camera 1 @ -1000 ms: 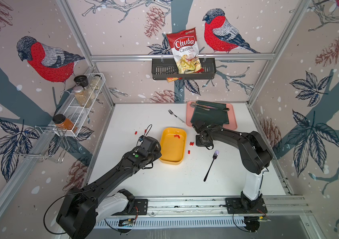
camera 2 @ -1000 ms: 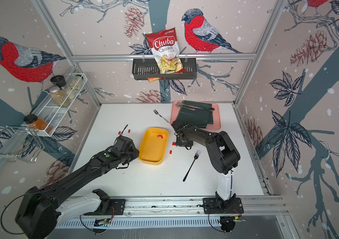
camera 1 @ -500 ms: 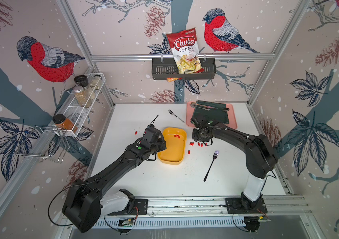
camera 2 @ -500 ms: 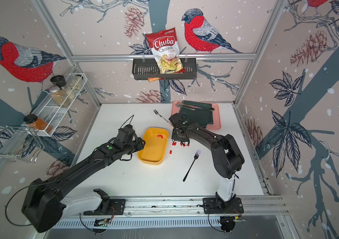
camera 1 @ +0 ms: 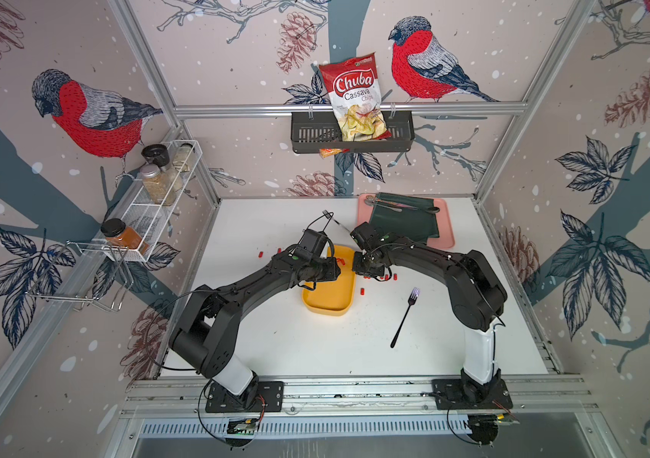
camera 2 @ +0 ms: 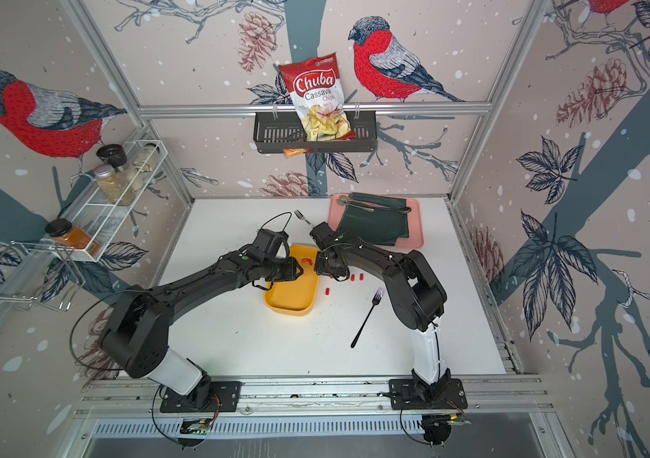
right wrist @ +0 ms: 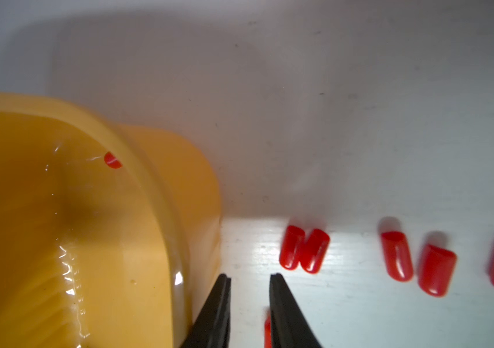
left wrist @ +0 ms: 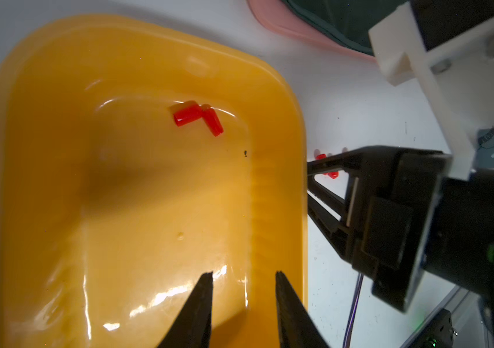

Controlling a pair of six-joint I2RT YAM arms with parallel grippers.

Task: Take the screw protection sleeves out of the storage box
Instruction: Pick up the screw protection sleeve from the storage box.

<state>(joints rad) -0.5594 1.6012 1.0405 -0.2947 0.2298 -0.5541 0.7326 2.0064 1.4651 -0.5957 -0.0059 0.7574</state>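
The yellow storage box [camera 1: 329,303] [camera 2: 287,303] lies mid-table. Two red screw protection sleeves [left wrist: 188,116] [camera 1: 340,260] touch each other on its floor near the far end. My left gripper [left wrist: 244,274] [camera 1: 337,273] hovers over the box interior, open, nothing between its fingers. My right gripper [right wrist: 250,275] [camera 1: 355,265] is open and empty just outside the box's right wall [right wrist: 197,211], low over the table. Several sleeves [right wrist: 313,250] [right wrist: 435,269] lie on the white table beside it, and one [right wrist: 267,328] peeks out against its finger.
More sleeves lie right of the box [camera 1: 363,291] and left of it [camera 1: 260,254]. A black fork [camera 1: 406,317] lies to the front right and a metal fork [camera 1: 331,218] at the back. The pink tray [camera 1: 446,238] with green cloth sits at the back right.
My left arm swung right, from beside the box to over its inside. My right gripper came from the table up against the box's right wall, and its jaws narrowed a little.
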